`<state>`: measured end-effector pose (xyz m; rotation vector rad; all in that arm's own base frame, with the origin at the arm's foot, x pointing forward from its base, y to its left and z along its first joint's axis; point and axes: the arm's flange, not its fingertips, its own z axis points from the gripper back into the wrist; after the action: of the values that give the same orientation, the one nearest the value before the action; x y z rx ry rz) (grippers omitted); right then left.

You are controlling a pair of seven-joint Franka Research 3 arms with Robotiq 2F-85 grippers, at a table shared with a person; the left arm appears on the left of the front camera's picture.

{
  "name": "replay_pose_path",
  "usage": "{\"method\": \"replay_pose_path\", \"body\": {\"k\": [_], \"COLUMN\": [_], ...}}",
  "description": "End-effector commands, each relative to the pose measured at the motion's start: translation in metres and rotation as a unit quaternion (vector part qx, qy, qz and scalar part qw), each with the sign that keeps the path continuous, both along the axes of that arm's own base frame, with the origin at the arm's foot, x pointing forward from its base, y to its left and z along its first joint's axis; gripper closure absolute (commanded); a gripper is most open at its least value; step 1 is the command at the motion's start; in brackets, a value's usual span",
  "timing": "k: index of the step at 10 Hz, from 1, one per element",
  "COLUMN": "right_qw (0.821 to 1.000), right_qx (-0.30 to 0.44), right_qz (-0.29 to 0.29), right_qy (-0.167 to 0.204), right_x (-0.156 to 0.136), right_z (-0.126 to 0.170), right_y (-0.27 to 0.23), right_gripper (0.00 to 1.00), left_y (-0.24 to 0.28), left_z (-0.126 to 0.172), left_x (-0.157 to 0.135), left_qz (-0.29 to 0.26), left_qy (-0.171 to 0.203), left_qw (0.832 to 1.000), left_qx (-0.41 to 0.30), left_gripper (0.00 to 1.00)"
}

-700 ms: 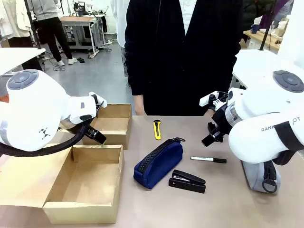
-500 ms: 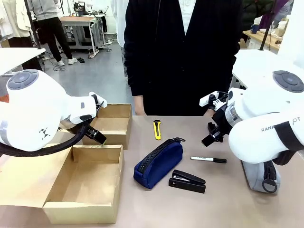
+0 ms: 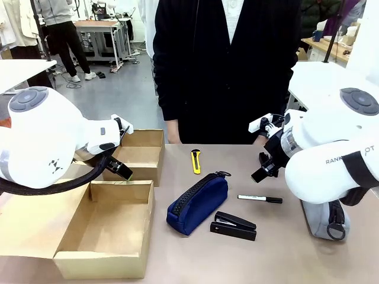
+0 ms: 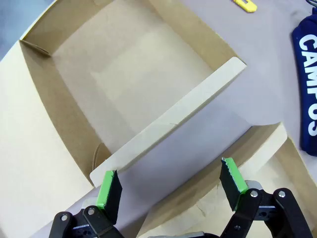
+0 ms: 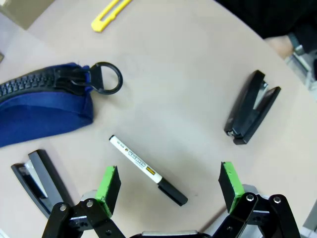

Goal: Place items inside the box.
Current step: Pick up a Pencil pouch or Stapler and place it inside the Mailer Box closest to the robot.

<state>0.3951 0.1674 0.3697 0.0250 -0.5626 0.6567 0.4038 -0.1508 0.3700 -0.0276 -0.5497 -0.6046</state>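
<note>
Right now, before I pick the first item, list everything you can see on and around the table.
cardboard boxes: 2, brown, open, table's left side, one behind the other
navy zip pouch: 1, navy blue, mid-table, right of the near box
utility knife: 1, yellow, beyond the pouch, toward the person
marker pen: 1, white with black cap, right of the pouch
staplers: 2, black; one nearer than the pen, one apart from it in the right wrist view
grey zip pouch: 1, grey, near right, partly under the right arm
table: 1, beige
person: 1, dark top, far side
left gripper: open, over the box walls
right gripper: open, over the marker pen
</note>
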Motion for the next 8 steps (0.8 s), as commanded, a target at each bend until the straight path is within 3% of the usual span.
{"method": "replay_pose_path", "body": {"k": [1, 8], "right_qw": [1.0, 1.0], "right_qx": [0.0, -0.011], "right_qz": [0.0, 0.009], "right_qy": [0.0, -0.007], "right_x": [0.0, -0.0014], "right_z": [0.0002, 0.0092], "right_y": [-0.0001, -0.0008], "right_gripper": [0.0, 0.0], "left_y": [0.0, 0.0], "left_z": [0.0, 0.0], "left_x": [0.0, 0.0], "left_qz": [0.0, 0.0], "left_qy": [0.0, 0.0], "left_qw": [1.0, 1.0], "left_qx": [0.0, 0.0], "left_gripper": [0.0, 0.0]}}
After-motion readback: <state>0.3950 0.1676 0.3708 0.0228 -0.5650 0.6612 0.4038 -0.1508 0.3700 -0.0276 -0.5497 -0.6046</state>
